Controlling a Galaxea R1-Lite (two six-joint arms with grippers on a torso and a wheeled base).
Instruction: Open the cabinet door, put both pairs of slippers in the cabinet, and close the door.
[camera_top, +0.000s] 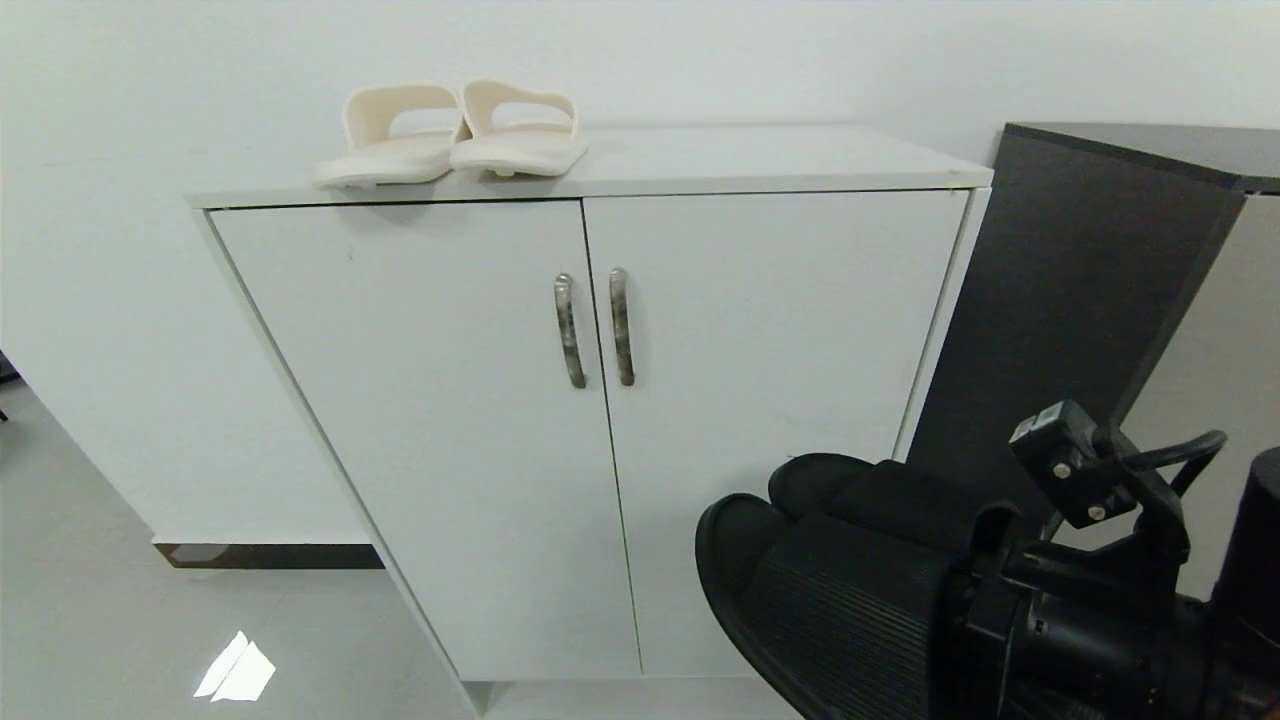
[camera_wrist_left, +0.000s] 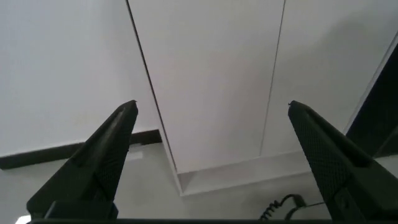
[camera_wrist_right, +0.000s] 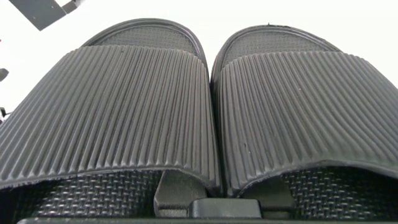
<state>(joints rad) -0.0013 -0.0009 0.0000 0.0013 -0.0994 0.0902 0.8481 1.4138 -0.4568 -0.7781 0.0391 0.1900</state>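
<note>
head view: black slippers (camera_top: 850, 590) low right, in front of cabinet (camera_top: 600, 450), not touching it. right gripper (camera_wrist_right: 214, 198) clamped on pair where inner edges meet, slippers side by side. cream slippers (camera_top: 450, 135) on cabinet top, left end, touching each other. both doors closed. left gripper (camera_wrist_left: 211, 124) spread wide, empty, facing cabinet's lower left corner.

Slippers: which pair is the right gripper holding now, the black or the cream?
The black ribbed pair, held in the right gripper low before the cabinet. The cream pair sits on the cabinet top.
</note>
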